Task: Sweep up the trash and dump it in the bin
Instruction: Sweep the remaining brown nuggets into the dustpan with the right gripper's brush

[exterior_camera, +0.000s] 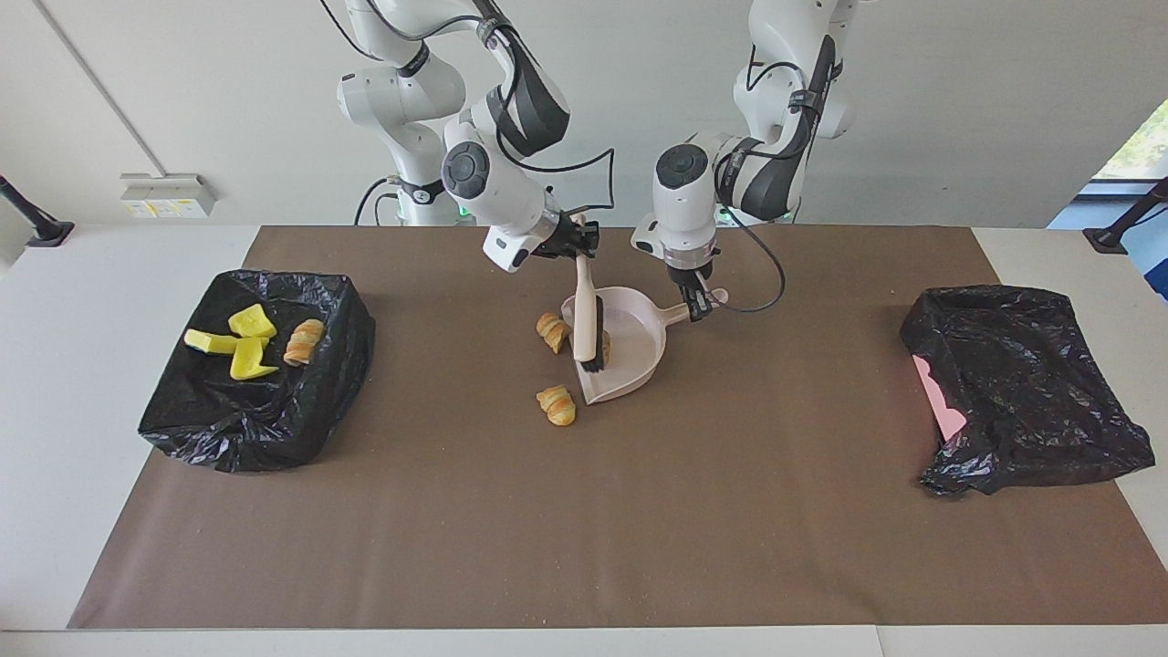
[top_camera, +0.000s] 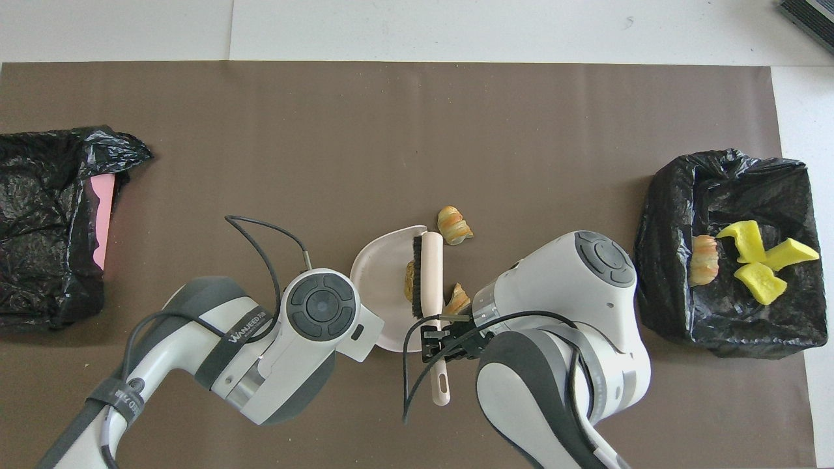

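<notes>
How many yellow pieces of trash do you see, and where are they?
3. All three yellow chunks lie together in the black-lined bin at the right arm's end of the table, beside a striped piece. Others could be hidden under the arms.

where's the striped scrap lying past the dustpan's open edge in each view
Facing view: the striped scrap lies on the mat below centre, just beside the dustpan's lower corner.
Overhead view: the same scrap sits above centre, by the brush's tip.
Shared landmark: the bin with yellow chunks.
</notes>
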{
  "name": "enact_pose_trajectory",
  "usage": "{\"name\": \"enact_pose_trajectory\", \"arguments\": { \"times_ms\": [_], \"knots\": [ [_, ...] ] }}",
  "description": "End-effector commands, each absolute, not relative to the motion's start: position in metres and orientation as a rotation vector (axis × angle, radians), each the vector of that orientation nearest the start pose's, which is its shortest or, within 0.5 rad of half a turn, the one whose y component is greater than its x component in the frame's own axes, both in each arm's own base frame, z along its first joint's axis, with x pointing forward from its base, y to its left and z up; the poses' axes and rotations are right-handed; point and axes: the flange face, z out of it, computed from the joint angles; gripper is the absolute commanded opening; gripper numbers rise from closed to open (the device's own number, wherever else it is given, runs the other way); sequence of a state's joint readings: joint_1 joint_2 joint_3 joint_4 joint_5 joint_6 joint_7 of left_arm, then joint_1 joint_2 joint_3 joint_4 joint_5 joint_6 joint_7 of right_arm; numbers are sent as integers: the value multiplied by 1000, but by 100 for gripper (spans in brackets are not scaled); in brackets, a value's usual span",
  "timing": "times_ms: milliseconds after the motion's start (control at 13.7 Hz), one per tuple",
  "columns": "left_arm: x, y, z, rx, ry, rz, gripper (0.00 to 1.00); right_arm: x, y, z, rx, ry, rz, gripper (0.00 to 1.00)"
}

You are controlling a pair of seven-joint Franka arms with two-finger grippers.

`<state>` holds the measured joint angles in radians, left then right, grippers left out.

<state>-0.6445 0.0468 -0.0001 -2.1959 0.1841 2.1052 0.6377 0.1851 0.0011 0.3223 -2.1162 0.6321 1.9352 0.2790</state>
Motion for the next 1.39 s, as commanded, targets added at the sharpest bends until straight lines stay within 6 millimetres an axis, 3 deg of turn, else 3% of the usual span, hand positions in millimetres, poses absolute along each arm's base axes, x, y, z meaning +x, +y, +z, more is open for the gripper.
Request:
{"name": "enact_pose_trajectory", "arguments": {
  "times_ms": [0,146,365,584,804,1096,1315],
  "knots": [
    [418,-299,353,-2325,1843,166,0,457,277,423,-2741,55,522,0],
    [417,-300,353,-2369,1781,161,0,453,253,411,-2924,-32,532,0],
    [417,-299,353,-2372,1777,163,0,426,229,382,-3058,-86,680,0],
    [417,-300,353,-2373,1776,158,0,402,224,355,-3102,-116,682,0],
    [418,-300,353,-2375,1775,153,0,400,244,344,-3036,-92,629,0],
    [419,-299,354,-2376,1774,150,0,396,299,358,-2756,59,596,0],
    [420,-299,353,-2385,1772,146,0,413,312,373,-2724,72,583,0]
  ]
}}
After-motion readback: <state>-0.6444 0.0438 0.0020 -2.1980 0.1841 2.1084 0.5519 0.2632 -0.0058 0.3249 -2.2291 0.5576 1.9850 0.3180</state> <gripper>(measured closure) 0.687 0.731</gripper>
